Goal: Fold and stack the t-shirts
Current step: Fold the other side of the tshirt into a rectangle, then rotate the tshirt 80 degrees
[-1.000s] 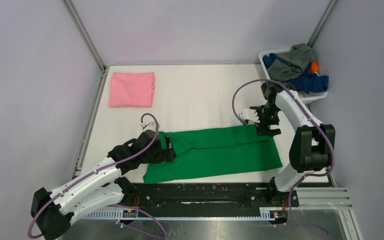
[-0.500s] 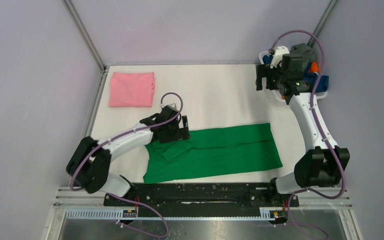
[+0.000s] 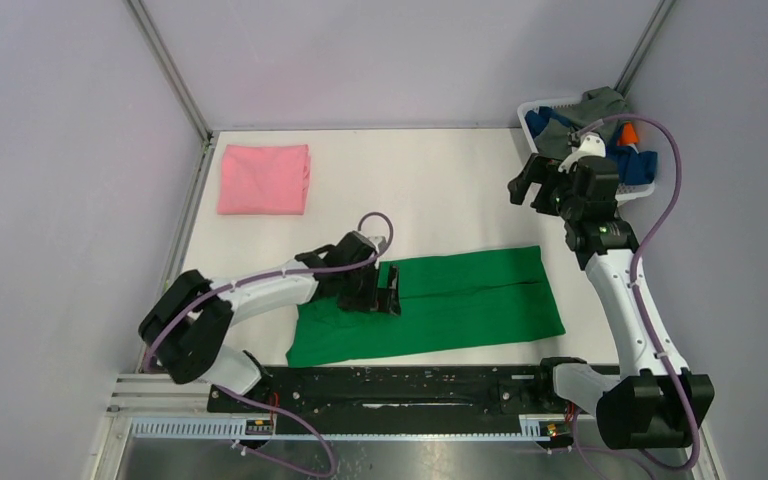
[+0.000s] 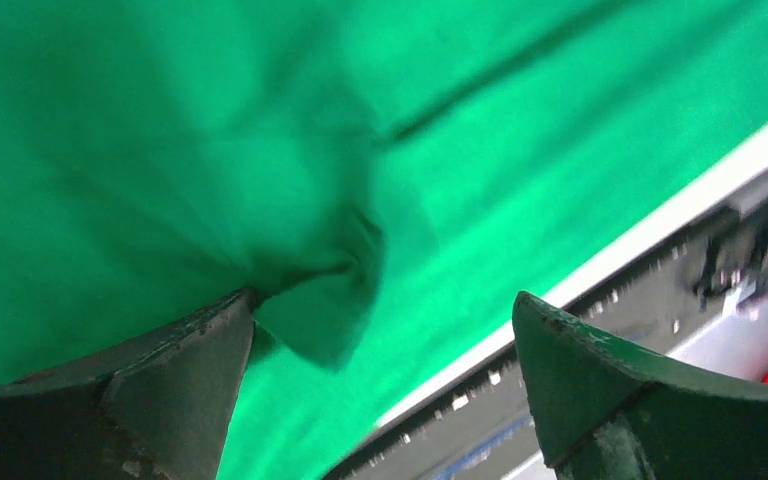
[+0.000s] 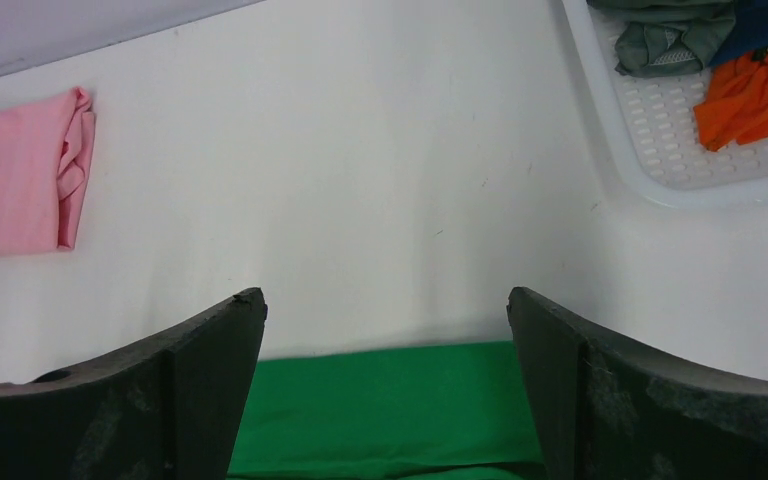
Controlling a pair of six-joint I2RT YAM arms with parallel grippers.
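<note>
left gripper (image 4: 385, 305), fingers spread, sits low on the bright green fabric t-shirt (image 3: 470, 300), a bunched fold touching 1 finger. right gripper (image 5: 385, 300), also spread, holding nothing, hovers high over the bare table beyond the shirt's far edge; folded light pink t-shirt (image 5: 20, 175) far to its left.

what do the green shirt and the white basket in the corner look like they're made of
The bright green t-shirt looks like soft, matte knit fabric, perhaps cotton or a blend: it lies limp and puckers into soft creases in the left wrist view. The white slotted basket looks like smooth moulded plastic: it has a stiff raised rim and even rows of small slots in its floor.
</note>
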